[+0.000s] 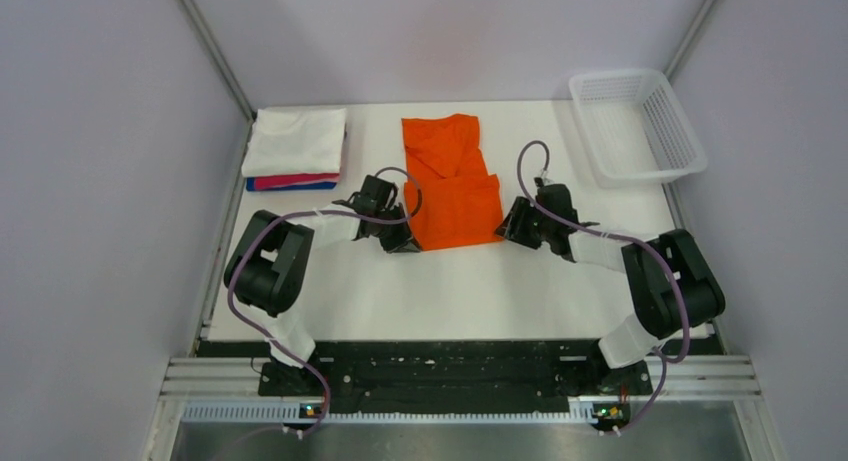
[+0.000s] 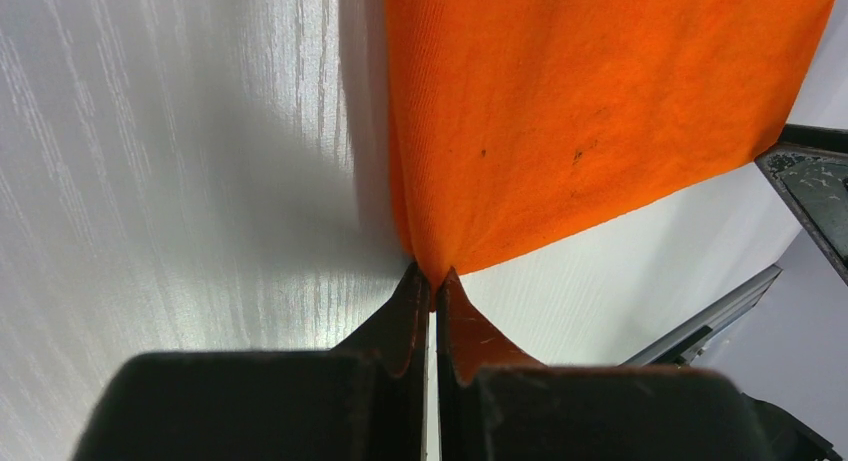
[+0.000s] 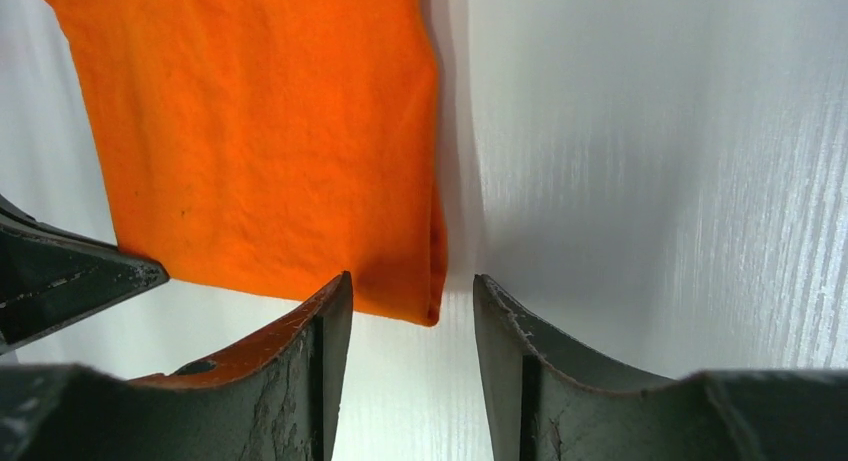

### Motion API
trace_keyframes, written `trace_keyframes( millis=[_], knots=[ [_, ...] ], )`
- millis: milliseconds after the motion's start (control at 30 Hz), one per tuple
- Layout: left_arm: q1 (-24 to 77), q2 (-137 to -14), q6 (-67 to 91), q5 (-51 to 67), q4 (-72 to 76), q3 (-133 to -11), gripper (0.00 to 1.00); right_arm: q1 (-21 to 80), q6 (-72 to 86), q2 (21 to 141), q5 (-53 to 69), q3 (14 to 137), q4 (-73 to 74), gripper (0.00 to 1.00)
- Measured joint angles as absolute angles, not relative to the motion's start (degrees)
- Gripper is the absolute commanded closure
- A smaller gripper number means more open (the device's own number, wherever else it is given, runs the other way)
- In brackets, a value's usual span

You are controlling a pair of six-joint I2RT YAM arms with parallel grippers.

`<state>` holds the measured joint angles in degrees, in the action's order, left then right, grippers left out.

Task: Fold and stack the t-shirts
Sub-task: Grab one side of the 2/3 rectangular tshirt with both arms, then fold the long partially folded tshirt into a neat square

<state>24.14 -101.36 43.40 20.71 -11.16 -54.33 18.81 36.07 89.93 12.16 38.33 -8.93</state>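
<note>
Left gripper [image 2: 432, 279] pinched shut on shirt [image 2: 590, 111] corner at its very tips. Right gripper [image 3: 412, 296] jaws apart, other corner just between them. Risk: right closes shallow, corner slips, fold goes lopsided.

The orange t-shirt [image 2: 600, 111] is seen as matt, finely ribbed cloth; the table [image 2: 180, 181] is finished smooth, streaked, slightly glossy; the basket [image 1: 672, 131] is made of plastic mesh.
</note>
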Motion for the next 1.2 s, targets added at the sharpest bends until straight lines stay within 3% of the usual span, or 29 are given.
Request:
trace_keyframes(
  millis=[133,267,567,867,967,1067,1200],
  knots=[
    [24.16,-101.3,43.38,20.53,-11.16,-54.33,1.0,19.44,36.21,90.17,12.14,37.93,-9.04,0.65],
    [24.32,-101.19,43.35,20.27,-11.16,-54.28,1.0,20.25,36.6,91.77,12.69,37.93,-10.24,1.0],
    [26.0,-91.88,42.85,16.32,-13.69,-47.86,1.0,24.49,36.62,88.49,12.47,36.18,-7.27,1.0],
    [29.71,-56.55,42.44,15.31,-26.98,-39.53,1.0,29.5,36.69,55.59,20.01,29.69,8.47,1.0],
    [29.8,-47.27,42.26,14.02,-28.99,-39.55,1.0,29.52,36.93,50.41,23.73,30.68,10.33,1.0],
    [29.74,-44.73,42.06,11.35,-30.35,-40.75,1.0,29.23,37.19,50.76,26.09,33.34,10.68,1.0],
    [28.16,-50.74,41.78,7.27,-29.91,-44.42,1.0,27.03,37.82,56.23,29.17,37.65,7.68,1.0]
  ],
)
